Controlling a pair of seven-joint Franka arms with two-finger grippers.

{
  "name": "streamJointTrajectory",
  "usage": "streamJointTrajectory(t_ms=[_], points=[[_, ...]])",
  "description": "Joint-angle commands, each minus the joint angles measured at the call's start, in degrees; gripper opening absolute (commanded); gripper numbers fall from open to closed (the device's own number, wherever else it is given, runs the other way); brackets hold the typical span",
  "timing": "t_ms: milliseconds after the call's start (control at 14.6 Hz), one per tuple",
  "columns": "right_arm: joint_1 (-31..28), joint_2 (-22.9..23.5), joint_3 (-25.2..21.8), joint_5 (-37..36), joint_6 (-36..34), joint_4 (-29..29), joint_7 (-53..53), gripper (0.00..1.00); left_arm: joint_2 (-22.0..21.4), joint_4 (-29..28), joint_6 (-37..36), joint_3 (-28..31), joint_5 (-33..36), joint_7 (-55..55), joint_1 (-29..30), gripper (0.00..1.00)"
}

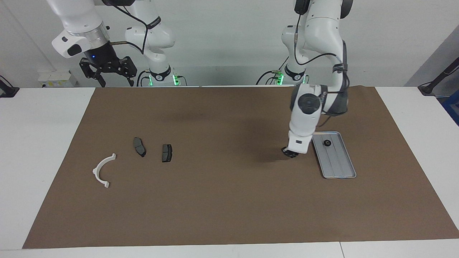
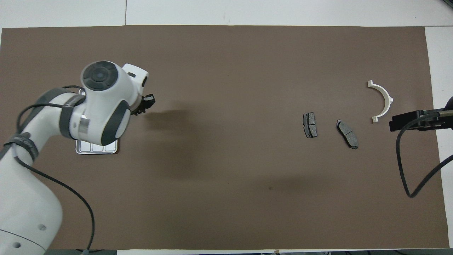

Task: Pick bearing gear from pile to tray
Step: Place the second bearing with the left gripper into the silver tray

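My left gripper [image 1: 289, 153] [image 2: 147, 103] hangs shut just above the brown mat, right beside the tray's [image 1: 339, 166] [image 2: 95, 149] long edge. Its fingertips form one dark clump, and I cannot make out a piece between them. One small black round bearing gear [image 1: 327, 143] lies in the tray at the end nearer the robots. The left arm hides most of the tray in the overhead view. The pile lies toward the right arm's end: a white half-ring [image 1: 102, 170] [image 2: 384, 101] and two dark brake pads [image 1: 139, 146] [image 1: 166, 152]. My right gripper [image 1: 107, 71] [image 2: 417, 119] waits open, raised over the mat's short edge.
The brown mat [image 1: 215, 200] covers most of the white table. A black cable [image 2: 407, 166] hangs from the right arm over the mat's edge. The two brake pads [image 2: 310, 125] [image 2: 347, 134] lie side by side, nearer the mat's middle than the half-ring.
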Motion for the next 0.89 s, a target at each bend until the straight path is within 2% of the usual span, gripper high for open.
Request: streamJointTrajectory(t_ms=[0,137,274,479,821], points=[[-1.83,-0.05,1.54,0.43,1.26,-0.55,0.59,1.00,-1.22,-1.90,0.78,-1.19,0.15,14.91,8.46,0.00],[-1.92,0.04,1.45,0.43,1.26,-0.47,0.59,1.00,-1.22,-2.69,2.11,-1.20,-2.83,28.27,12.87,0.00],[-1.84,0.04,1.45,0.43,1.34,-0.38,0.59,1.00,-0.78,-2.78,3.60,-1.02,-7.66,35.95,15.00,0.00],[-1.92,0.13,1.45,0.52,1.43,-0.38,-1.68,1.00,0.79,-2.87,6.50,-1.02,-7.94,37.83,15.18,0.00],[-1.92,0.30,1.36,0.52,1.43,-0.55,-3.46,1.00,1.33,-2.87,6.86,-1.02,-7.94,41.16,14.82,0.00]])
